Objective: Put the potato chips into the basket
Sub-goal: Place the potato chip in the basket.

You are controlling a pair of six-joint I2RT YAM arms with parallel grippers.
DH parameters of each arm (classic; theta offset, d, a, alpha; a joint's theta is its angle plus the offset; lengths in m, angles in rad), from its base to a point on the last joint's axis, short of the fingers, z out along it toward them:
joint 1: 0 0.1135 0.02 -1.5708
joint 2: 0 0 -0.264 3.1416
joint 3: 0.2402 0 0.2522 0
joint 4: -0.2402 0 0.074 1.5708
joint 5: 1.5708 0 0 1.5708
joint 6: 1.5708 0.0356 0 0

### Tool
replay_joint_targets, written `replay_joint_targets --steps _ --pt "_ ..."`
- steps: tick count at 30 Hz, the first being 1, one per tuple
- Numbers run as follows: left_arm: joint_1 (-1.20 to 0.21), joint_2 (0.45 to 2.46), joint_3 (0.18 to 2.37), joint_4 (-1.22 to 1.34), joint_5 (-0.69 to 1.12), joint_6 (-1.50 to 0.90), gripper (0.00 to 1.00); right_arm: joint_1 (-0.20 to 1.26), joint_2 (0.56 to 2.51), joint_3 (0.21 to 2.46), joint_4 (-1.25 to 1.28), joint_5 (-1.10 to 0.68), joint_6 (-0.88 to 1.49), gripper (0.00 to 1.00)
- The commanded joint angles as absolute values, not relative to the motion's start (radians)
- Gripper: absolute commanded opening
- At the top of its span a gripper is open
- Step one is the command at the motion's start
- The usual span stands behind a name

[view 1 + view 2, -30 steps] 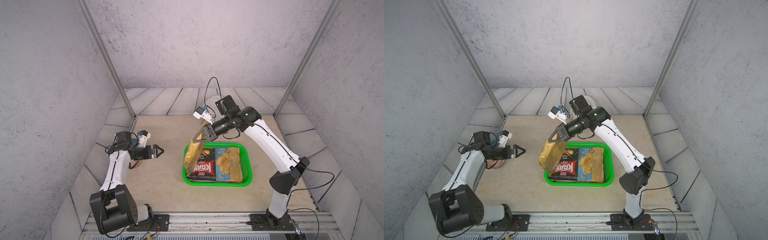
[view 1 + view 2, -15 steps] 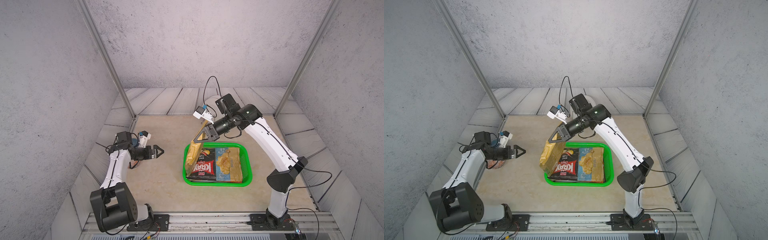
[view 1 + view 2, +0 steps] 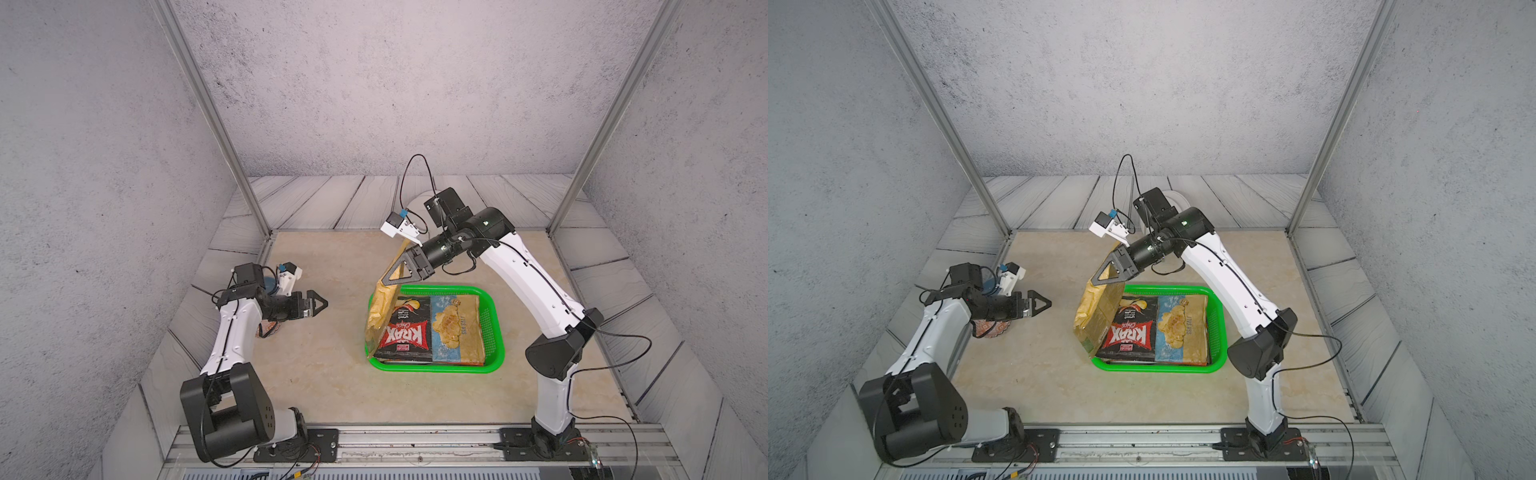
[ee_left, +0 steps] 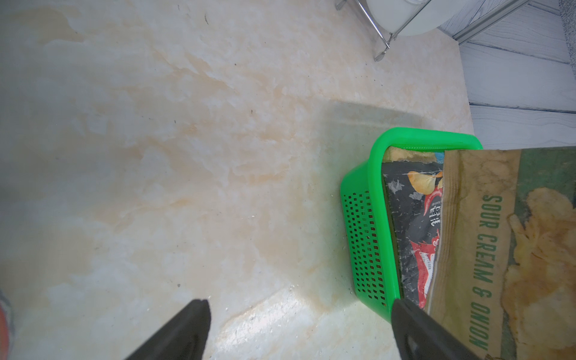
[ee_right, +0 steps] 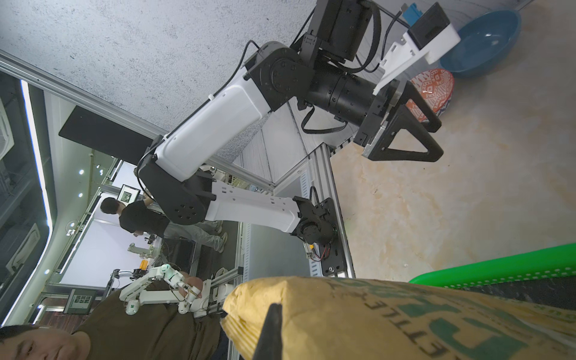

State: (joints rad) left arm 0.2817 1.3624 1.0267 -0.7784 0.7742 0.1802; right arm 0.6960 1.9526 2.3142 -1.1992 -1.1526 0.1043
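The green basket (image 3: 494,324) (image 3: 1219,328) holds a black Krax bag (image 3: 405,334) (image 3: 1131,334) and a pale-blue and tan bag (image 3: 455,328) (image 3: 1181,328) lying flat. My right gripper (image 3: 392,276) (image 3: 1106,276) is shut on the top edge of a tan Kettle chips bag (image 3: 380,311) (image 3: 1094,311). That bag hangs upright over the basket's left rim. The right wrist view shows one finger (image 5: 271,330) across that bag (image 5: 374,318). My left gripper (image 3: 318,305) (image 3: 1040,306) (image 4: 299,311) is open and empty, left of the basket (image 4: 364,237).
A red patterned bowl (image 3: 270,328) (image 5: 433,90) sits under my left forearm, with a blue bowl (image 5: 480,46) behind it. White plates in a wire rack (image 3: 415,203) (image 4: 399,15) stand at the back. Metal frame posts (image 3: 216,124) mark the corners.
My right arm has shifted slightly to the left with the tan bag still hanging from the gripper. The left arm has stayed put.
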Motion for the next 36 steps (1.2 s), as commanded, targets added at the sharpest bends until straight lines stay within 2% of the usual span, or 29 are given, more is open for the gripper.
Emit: replay_joint_targets --steps 1,6,19,26,29,34,36 --pt "0.293 1.367 1.037 -0.794 0.776 0.195 0.97 0.693 1.981 2.334 -1.166 -1.218 0.104 0.00" --pt "0.293 1.370 1.039 -0.794 0.778 0.195 0.97 0.689 1.979 2.304 -1.193 -1.191 0.073 0.00" --pt "0.293 1.372 1.042 -0.794 0.781 0.189 0.97 0.650 1.843 2.122 -1.284 -0.894 0.005 0.00" --pt "0.292 1.373 1.042 -0.794 0.788 0.188 0.97 0.617 1.771 2.033 -1.363 -0.697 -0.001 0.00" --pt "0.293 1.374 1.042 -0.793 0.794 0.188 0.97 0.613 1.719 1.947 -1.344 -0.550 0.028 0.00" --pt "0.293 1.378 1.043 -0.794 0.798 0.186 0.97 0.595 1.638 1.814 -1.307 -0.401 0.060 0.00" --pt "0.293 1.377 1.042 -0.796 0.799 0.187 0.97 0.587 1.601 1.760 -1.284 -0.309 0.083 0.05"
